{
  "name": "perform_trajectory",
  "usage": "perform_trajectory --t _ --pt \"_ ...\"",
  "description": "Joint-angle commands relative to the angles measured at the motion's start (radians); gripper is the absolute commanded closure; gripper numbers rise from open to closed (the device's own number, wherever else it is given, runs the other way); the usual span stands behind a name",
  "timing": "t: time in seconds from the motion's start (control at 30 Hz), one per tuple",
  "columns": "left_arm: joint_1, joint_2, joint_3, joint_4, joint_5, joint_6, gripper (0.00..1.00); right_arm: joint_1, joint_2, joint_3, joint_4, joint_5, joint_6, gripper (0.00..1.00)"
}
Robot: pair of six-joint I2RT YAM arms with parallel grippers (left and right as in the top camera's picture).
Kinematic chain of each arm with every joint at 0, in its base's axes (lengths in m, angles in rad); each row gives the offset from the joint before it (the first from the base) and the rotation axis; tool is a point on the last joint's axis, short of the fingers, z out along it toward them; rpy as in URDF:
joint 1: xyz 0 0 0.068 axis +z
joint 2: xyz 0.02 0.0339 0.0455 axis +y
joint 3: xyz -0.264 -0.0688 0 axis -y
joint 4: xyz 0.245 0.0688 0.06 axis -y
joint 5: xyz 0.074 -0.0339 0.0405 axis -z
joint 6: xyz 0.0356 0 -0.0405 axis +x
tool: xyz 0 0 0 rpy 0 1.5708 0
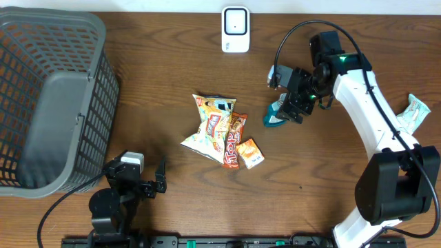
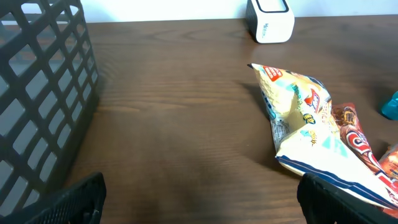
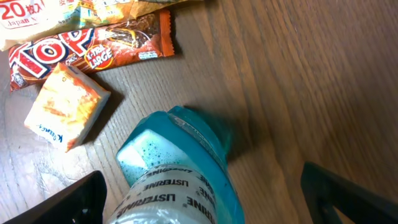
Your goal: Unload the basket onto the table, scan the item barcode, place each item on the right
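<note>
A teal Listerine bottle point(image 1: 273, 118) lies on its side on the wooden table, right of centre. My right gripper point(image 1: 295, 110) hangs over it, open. In the right wrist view the bottle point(image 3: 180, 174) lies between the two fingers point(image 3: 74, 199) with a gap on each side. The white barcode scanner point(image 1: 235, 29) stands at the table's far edge; its base also shows in the left wrist view point(image 2: 270, 22). My left gripper point(image 1: 153, 182) rests open near the front left, with only bare table between its fingers point(image 2: 74, 202).
A pile of snacks lies mid-table: a chip bag point(image 1: 210, 122), a TOP chocolate bar point(image 1: 234, 138) and a small orange pack point(image 1: 250, 153). A large grey basket point(image 1: 48, 103) fills the left side. Another packet point(image 1: 413, 114) lies at the far right.
</note>
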Motion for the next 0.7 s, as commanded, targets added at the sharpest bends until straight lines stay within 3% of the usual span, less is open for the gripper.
perform_trajectory --t 0.0,0.67 --pt "0.002 -0.001 -0.014 -0.023 -0.003 -0.009 0.02 -0.013 0.005 0.0 0.001 -0.024 -0.025 0.05" --pt "0.002 -0.001 -0.014 -0.023 -0.003 -0.009 0.02 -0.013 0.005 -0.13 0.145 -0.077 -0.058 0.07"
